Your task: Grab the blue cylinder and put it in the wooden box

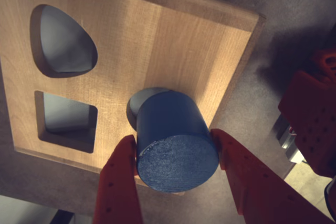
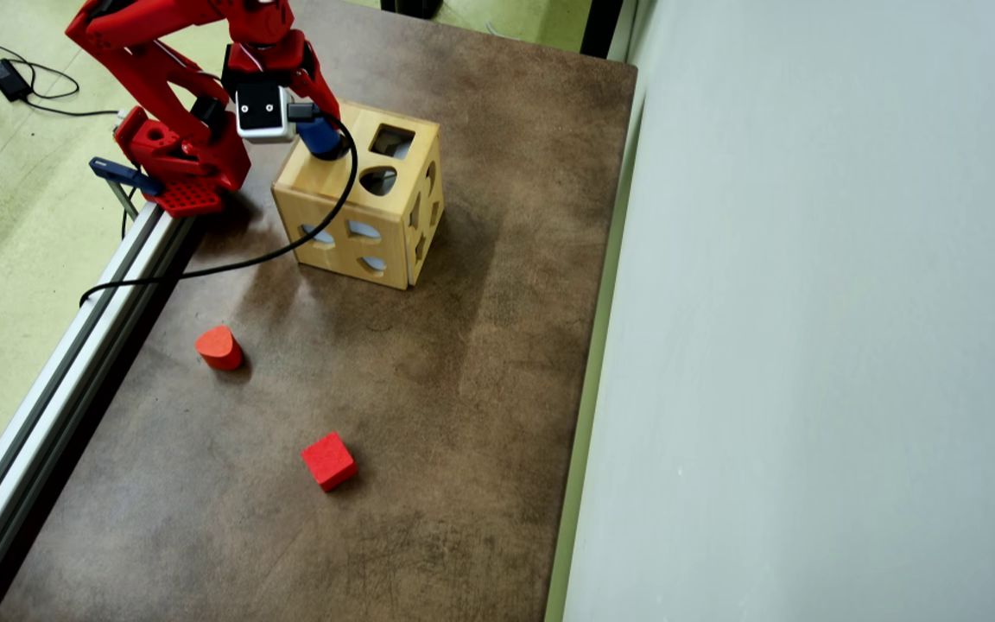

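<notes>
The blue cylinder [image 1: 176, 150] sits between my red fingers, tilted, with its far end at the round cut-out [image 1: 135, 103] in the top of the wooden box [image 1: 157, 40]. My gripper [image 1: 173, 137] is shut on the cylinder, one finger on each side. In the overhead view the gripper [image 2: 318, 130] holds the cylinder [image 2: 321, 138] over the left side of the box top [image 2: 351, 186]. The box top also has a square hole [image 1: 65, 116] and a rounded hole [image 1: 63, 40].
A red-orange rounded block [image 2: 218, 347] and a red cube [image 2: 328, 460] lie on the brown table in front of the box. A black cable [image 2: 290, 246] hangs past the box's left side. An aluminium rail [image 2: 57, 371] runs along the table's left edge.
</notes>
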You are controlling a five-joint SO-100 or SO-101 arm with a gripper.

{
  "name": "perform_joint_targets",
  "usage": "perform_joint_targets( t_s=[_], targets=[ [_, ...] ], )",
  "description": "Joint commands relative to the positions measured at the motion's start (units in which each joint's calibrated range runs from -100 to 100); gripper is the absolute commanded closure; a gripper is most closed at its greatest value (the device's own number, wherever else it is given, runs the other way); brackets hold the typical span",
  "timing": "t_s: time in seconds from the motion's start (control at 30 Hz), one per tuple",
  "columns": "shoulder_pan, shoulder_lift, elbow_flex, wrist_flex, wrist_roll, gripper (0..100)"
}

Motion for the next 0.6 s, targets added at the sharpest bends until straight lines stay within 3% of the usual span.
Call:
perform_joint_targets(
  t_s=[0.0, 0.57],
  targets=[
    [0.1, -0.8, -0.1, 0.4, 0.3, 93],
    [-0.2, 2.7, -0.9, 0.3, -0.1, 92]
  ],
)
